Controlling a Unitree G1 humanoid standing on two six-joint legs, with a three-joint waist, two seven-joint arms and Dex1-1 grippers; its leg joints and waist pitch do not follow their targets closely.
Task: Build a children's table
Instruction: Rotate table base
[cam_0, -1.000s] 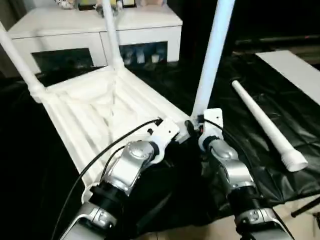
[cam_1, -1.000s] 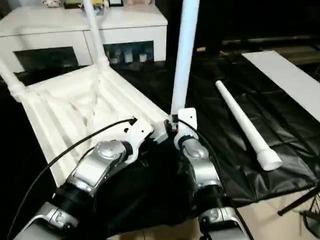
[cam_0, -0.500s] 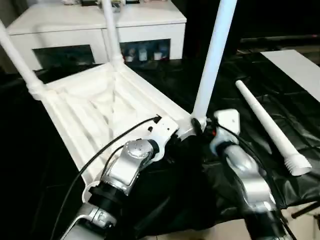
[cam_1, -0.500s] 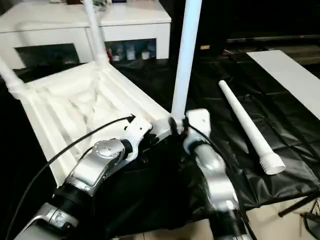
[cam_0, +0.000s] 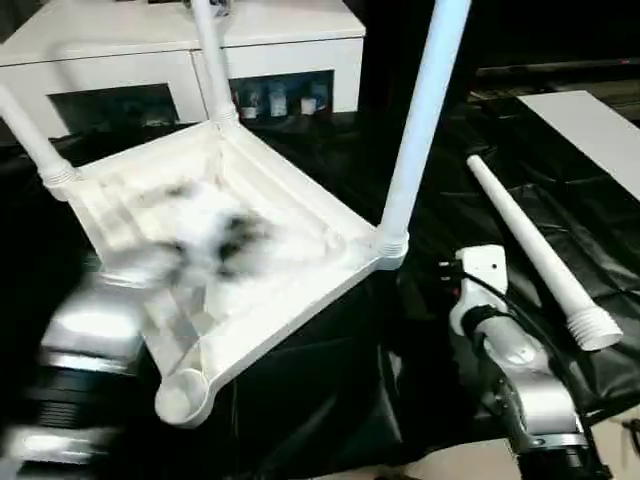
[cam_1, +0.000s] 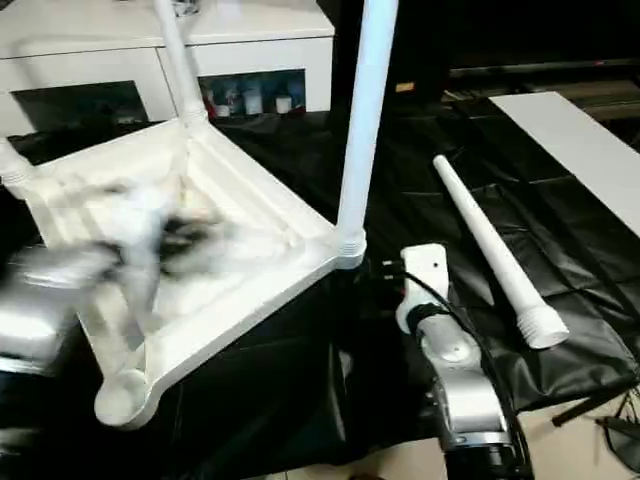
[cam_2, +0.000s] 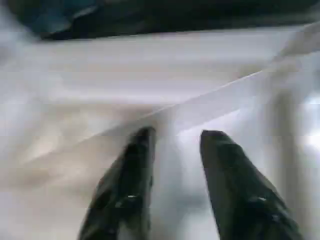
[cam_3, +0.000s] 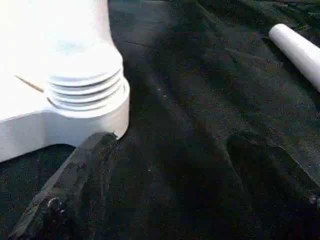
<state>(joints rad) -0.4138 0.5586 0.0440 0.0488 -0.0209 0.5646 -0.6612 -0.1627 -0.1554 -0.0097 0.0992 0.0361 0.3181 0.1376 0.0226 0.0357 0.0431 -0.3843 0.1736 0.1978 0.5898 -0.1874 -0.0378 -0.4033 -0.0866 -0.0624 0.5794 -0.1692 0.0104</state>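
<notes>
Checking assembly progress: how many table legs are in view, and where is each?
4. Three stand in the upturned tabletop's corner sockets: left leg, far leg, near-right leg. The fourth leg lies loose on the black sheet, right.

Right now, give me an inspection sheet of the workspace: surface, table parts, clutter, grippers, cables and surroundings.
Surface: black plastic sheet, wrinkled, spread under the work.
Job's things: tabletop lies underside up; three legs stand in corner sockets, the nearest being the fitted leg; the near empty socket has no leg; the loose leg lies on the sheet to the right.
Clutter: flat white panel at far right.
Grippers: left gripper open over the tabletop's underside, holding nothing; right gripper open, empty, beside the fitted leg's base.
Cables: black cable on the right wrist.
Surroundings: white cabinet behind.
</notes>
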